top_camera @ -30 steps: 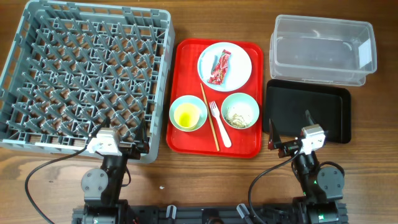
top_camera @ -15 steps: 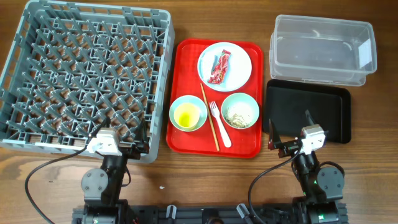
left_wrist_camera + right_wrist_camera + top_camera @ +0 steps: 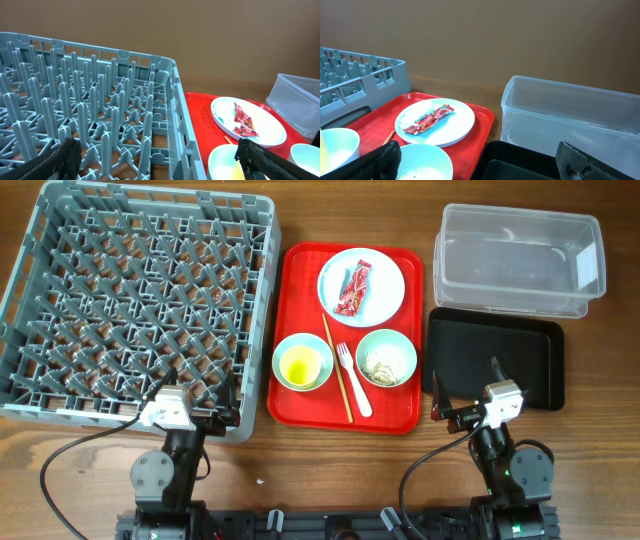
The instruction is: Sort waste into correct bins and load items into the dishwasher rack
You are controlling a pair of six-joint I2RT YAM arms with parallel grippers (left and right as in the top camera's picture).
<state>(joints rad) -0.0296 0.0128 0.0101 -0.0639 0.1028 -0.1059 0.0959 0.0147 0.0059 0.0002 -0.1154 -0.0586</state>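
Observation:
The grey dishwasher rack [image 3: 140,290] stands at the left with nothing in it. A white plate [image 3: 385,280] holds the red wrapper [image 3: 352,290] and a white scrap [image 3: 412,116]. One mint bowl [image 3: 281,358] holds the yellow cup [image 3: 301,366]; the other bowl [image 3: 405,348] holds beige crumbs [image 3: 384,363]. Chopsticks [image 3: 336,370] and a white fork [image 3: 352,375] lie between the bowls. The clear tub [image 3: 520,260] and black tray [image 3: 500,355] are at the right. My left gripper [image 3: 198,395] is open over the rack's near corner. My right gripper [image 3: 466,387] is open over the black tray's near edge.
The plate, bowls, fork and chopsticks all sit on a large red tray [image 3: 300,280] between the rack and the bins. Bare wooden table lies along the near edge around both arm bases. A brown wall closes the far side in the wrist views.

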